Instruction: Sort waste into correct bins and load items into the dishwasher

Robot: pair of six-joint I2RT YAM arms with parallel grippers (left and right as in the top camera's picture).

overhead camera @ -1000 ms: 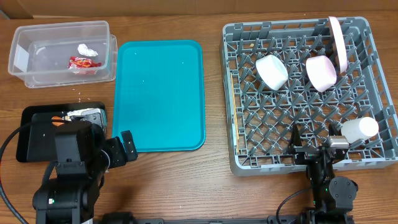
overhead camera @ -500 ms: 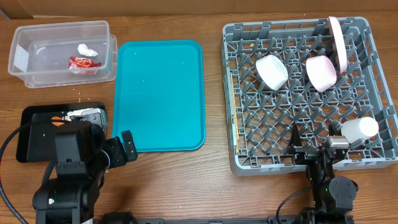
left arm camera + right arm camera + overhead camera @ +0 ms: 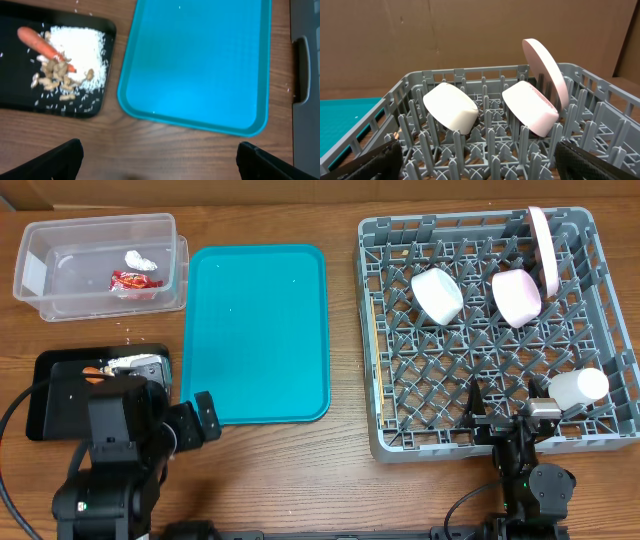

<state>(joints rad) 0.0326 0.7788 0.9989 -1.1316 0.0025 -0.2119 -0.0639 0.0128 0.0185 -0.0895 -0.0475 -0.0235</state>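
Note:
The clear tub (image 3: 100, 265) holds the red wrapper (image 3: 133, 281) and the crumpled white wrapper (image 3: 137, 258). On the black tray (image 3: 15, 90) lie the carrot (image 3: 42, 44), peanuts (image 3: 55, 75) and rice (image 3: 82, 47). In the grey dish rack (image 3: 600, 330) two bowls (image 3: 437, 295) (image 3: 516, 296) stand tilted on the pegs. There too are the plate (image 3: 544, 250) on edge and the cup (image 3: 580, 387) on its side. Chopsticks (image 3: 372, 350) lie along its left wall. My left gripper (image 3: 160, 155) is open above bare wood. My right gripper (image 3: 477, 155) is open at the rack's near wall.
The teal serving tray (image 3: 260, 330) lies bare between the bins and the rack. A few rice grains are scattered on the wood by the black tray. Both arms sit at the table's near edge, and brown cardboard backs the far side.

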